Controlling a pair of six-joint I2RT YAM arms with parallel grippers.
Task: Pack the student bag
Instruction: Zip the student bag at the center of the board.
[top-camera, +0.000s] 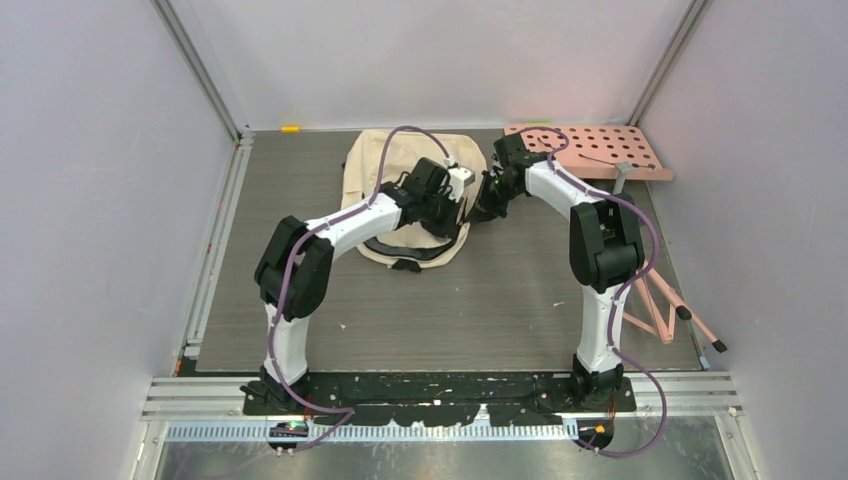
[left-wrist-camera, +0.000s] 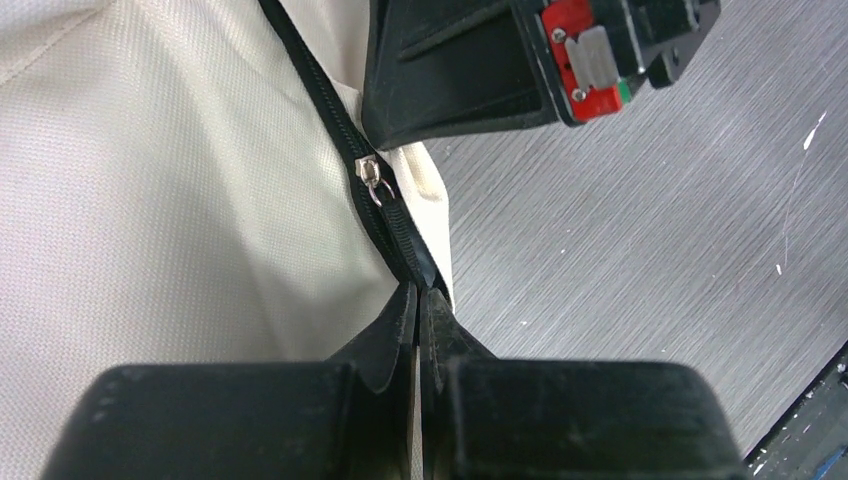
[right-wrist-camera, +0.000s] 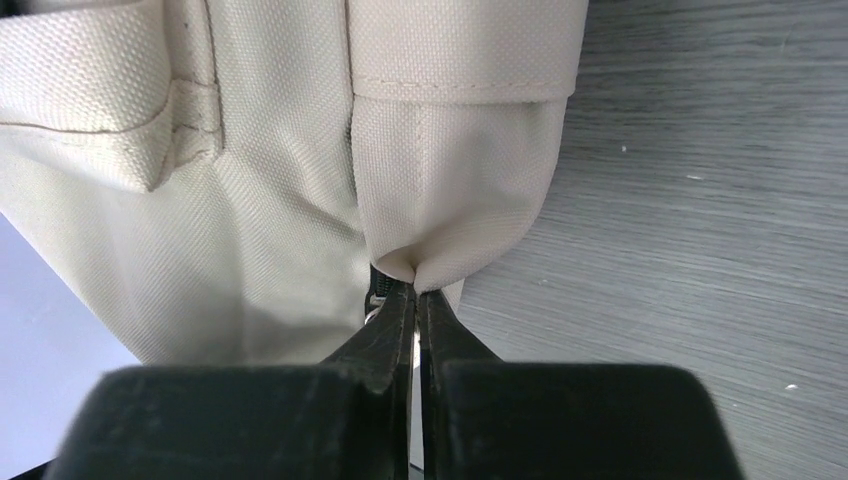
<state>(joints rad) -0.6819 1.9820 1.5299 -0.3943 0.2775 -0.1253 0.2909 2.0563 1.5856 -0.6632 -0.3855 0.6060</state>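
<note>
The student bag (top-camera: 372, 168) lies flat on the grey counter (top-camera: 480, 310), in the middle of its far half, with its black straps (top-camera: 405, 252) curling along the edge nearest the arm bases; the left arm (top-camera: 340, 225) reaches over the bag from the near left, and the right arm (top-camera: 560, 185) bends in from the right to meet the bag's right-hand side, so the two wrists sit close together above the cream fabric; in the left wrist view the left jaws are closed tight, nipping the bag's edge where the black zip (left-wrist-camera: 385, 215) runs down to the fingertips; a small silver slider (left-wrist-camera: 368, 172) sits on that zip just beyond the tips, and the dark body of the other wrist fills the upper part of that view, very near; in the right wrist view the right jaws are likewise pressed together, pinching a puckered fold of cream cloth (right-wrist-camera: 440, 200) at the bag's lower edge, with a stitched flap just above it and bare counter to the right; a pink perforated board (top-camera: 600, 150) rests at the far right corner, apart from the bag; thin pink rods (top-camera: 665, 310) lie by the right edge of the counter.
</note>
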